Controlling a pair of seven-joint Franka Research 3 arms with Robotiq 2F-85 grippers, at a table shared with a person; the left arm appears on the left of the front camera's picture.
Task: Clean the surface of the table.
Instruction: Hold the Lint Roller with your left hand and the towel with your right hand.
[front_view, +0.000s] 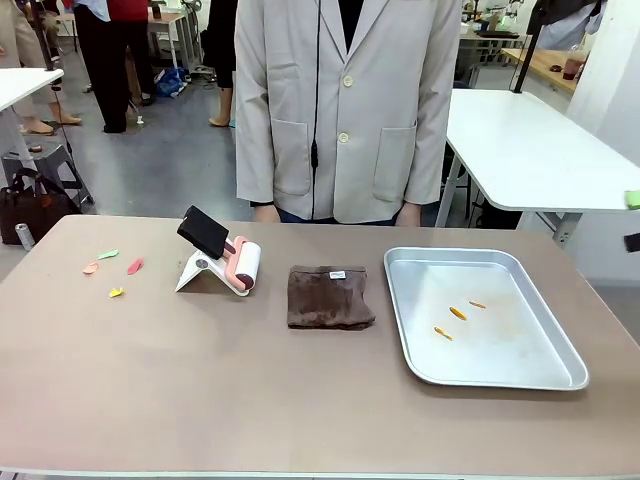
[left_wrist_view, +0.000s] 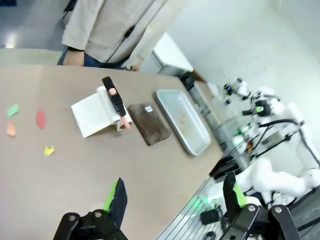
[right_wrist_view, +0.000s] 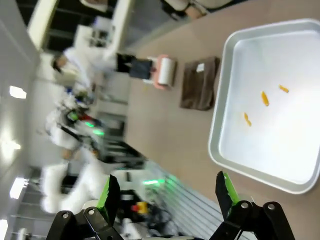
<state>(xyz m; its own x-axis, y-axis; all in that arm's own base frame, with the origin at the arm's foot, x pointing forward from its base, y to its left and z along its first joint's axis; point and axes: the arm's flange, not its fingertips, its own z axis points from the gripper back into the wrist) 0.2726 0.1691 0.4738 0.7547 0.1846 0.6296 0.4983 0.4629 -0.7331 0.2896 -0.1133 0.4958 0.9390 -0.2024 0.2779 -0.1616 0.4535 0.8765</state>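
The table lies before me in the front view, a folded brown cloth at its middle. Left of the cloth a lint roller leans on its stand; farther left lie coloured scraps. Right of the cloth, a silver tray holds orange bits.

Left wrist view: my left gripper hangs spread and empty, well short of the cloth.

Right wrist view: my right gripper, also spread and empty, hovers on the cloth's tray side.

I judge a hasty sweep could scatter the light scraps off the edge. The table's near corners are cut off; the right wrist view is blurred.
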